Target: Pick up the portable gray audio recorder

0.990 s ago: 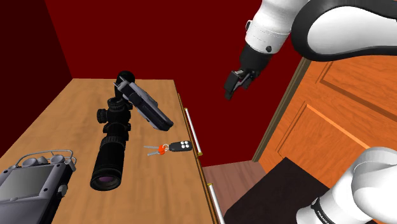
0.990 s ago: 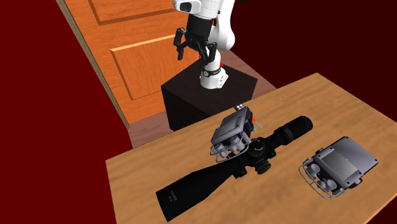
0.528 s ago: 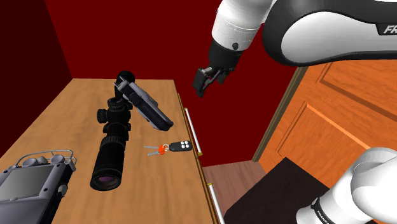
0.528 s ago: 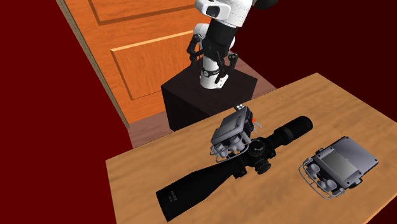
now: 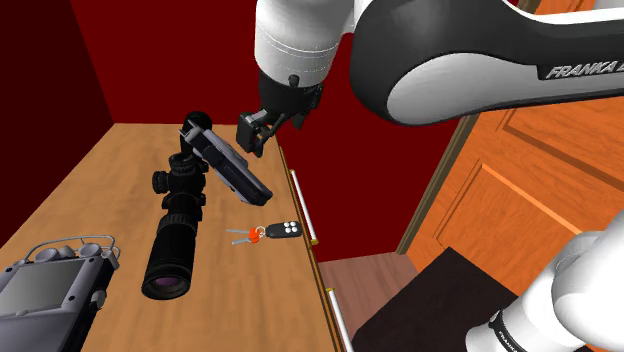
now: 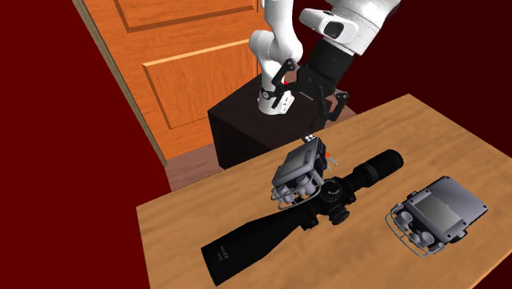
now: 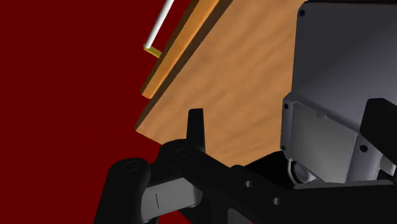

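A gray audio recorder [image 5: 226, 164] leans tilted on a long black rifle scope [image 5: 175, 235] in the middle of the wooden table [image 5: 110, 190]. In the second exterior view this recorder [image 6: 302, 168] rests on the scope [image 6: 287, 222]. My gripper [image 5: 256, 131] hangs open just above the recorder's end nearest the table's drawer edge, touching nothing. In the second exterior view the gripper [image 6: 314, 100] has its fingers spread. In the wrist view the recorder's gray body [image 7: 343, 76] lies just beyond the open gripper [image 7: 289, 114]. A second gray recorder [image 5: 50, 290] [image 6: 435, 215] lies flat, apart from the scope.
A black key fob with silver keys [image 5: 278, 229] lies near the table edge with white drawer handles [image 5: 303, 205]. An orange door [image 5: 520, 170] and my black stand [image 6: 246, 123] are beside the table. Dark red walls surround the scene.
The arm has swung from over the stand toward the table. The gripper moved sideways and now hovers by the recorder on the scope. The objects have not moved.
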You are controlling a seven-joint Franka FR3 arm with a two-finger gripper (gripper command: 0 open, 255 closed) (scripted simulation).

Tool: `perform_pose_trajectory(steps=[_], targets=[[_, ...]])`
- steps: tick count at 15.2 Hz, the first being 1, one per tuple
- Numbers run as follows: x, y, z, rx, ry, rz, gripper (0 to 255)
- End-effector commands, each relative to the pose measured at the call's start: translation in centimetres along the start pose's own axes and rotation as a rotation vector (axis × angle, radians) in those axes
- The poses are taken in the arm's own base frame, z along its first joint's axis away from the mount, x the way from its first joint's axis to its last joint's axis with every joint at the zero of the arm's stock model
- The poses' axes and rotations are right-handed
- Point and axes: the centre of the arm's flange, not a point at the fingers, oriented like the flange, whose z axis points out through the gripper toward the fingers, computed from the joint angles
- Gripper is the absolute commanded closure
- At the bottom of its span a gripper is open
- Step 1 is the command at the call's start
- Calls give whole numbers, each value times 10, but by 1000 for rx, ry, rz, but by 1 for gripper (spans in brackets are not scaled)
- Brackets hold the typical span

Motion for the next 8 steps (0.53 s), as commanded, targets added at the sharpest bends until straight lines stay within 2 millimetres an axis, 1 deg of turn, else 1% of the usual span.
perform_pose_trajectory(steps=[1, 5, 6, 8], targets=[[10, -25, -3, -20, 31, -11, 0], [27, -76, -9, -57, 84, -40, 0], [30, -86, -10, -64, 94, -45, 0], [26, -89, -1, -64, 94, -45, 0]])
